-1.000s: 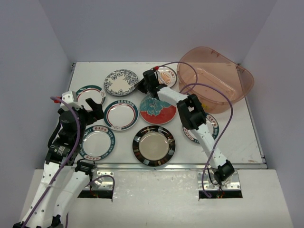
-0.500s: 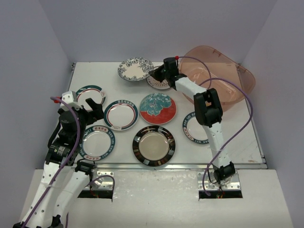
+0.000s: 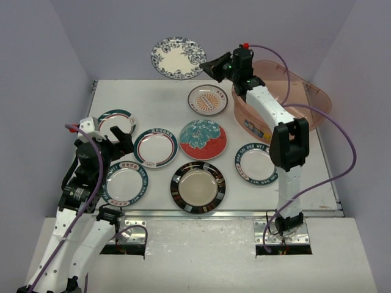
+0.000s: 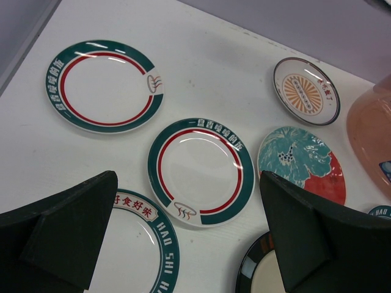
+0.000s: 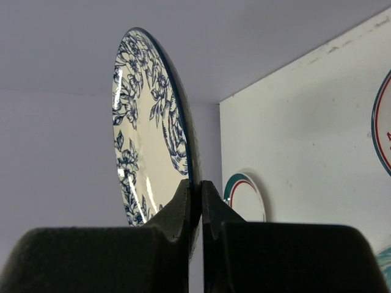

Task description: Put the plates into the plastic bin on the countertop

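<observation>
The right gripper (image 5: 197, 189) is pinching the rim of the blue-patterned plate (image 3: 177, 58). Its fingers are closed down to the thickness of the china and gripping nothing else. The plate is hanging raised off the countertop (image 3: 153, 97), out to the left of the plastic bin (image 3: 321, 97) as the overhead camera shows it.

The gripper itself is sitting between the plate and the bin, so the plate's whole disc is projecting away from the bin. The likely move is therefore a carry to the right, over the bin's near rim. The right arm is by far the nearer one, already reaching alongside the bin's left wall.

The left gripper (image 4: 187, 177) is hovering over the plates farthest from the bin, with its fingers spread wide and holding nothing.

By count, eight plates are showing: one in the right gripper and seven lying flat on the countertop.
- The orange-centred plate (image 3: 207, 99) is lying just left of the bin.
- A lettered white plate (image 3: 255, 162) is lying just in front of the bin.
- The floral plate (image 3: 203, 140) and the black-rimmed plate (image 3: 198, 187) are sitting farther left of the bin.
- Three teal-rimmed plates are lying farthest from it.

There is one bin. Whether anything is resting inside it cannot be told, since the arm is crossing it and its wall is cloudy.
</observation>
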Tool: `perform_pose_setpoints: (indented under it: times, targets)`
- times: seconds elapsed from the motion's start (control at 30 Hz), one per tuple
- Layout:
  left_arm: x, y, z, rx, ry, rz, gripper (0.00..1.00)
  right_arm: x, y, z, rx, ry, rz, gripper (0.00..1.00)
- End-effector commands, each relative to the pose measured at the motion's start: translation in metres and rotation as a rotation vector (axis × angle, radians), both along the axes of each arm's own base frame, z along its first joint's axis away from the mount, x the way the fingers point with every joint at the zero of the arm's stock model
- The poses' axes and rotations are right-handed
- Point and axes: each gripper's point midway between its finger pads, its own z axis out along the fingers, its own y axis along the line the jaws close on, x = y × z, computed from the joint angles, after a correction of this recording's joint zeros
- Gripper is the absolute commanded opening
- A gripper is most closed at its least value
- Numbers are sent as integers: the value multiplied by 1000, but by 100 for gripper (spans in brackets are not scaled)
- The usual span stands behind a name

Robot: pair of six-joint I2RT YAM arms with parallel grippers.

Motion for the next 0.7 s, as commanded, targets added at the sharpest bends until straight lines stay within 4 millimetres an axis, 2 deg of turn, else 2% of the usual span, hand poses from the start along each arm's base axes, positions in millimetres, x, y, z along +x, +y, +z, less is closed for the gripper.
perform_pose_setpoints:
  times: [0.0,0.03,0.07,0.17,0.2,0.23,0.3,0.33,0.37,0.4,0.5,0.67]
  targets:
    - [5,-3,8,-11,-39,-8,100,-17,-12,101,78,-223,48,0]
    - [4,-3,8,-12,-40,-7,100,-23,-28,109,65,-233,12,0]
    - [4,-3,8,-13,-42,-8,100,-36,-49,127,51,-264,-31,0]
    - [5,-6,9,-18,-46,-22,100,-50,-111,122,11,-227,-143,0]
    - [5,-7,9,-17,-43,-26,100,-58,-130,107,-7,-191,-177,0]
    - [5,-7,9,-16,-43,-26,100,-65,-144,102,-17,-180,-207,0]
    - [4,-7,10,-16,-46,-25,100,-84,-185,104,-42,-190,-295,0]
    - [4,-7,10,-17,-49,-27,100,-91,-202,86,-59,-158,-334,0]
    - [3,-7,11,-17,-51,-27,100,-95,-220,86,-65,-159,-374,0]
    - [3,-7,11,-18,-53,-27,100,-102,-242,75,-71,-139,-423,0]
    - [2,-9,11,-19,-53,-34,100,-112,-274,54,-77,-96,-488,0]
    - [2,-11,11,-19,-55,-41,100,-112,-297,26,-147,-59,-571,0]
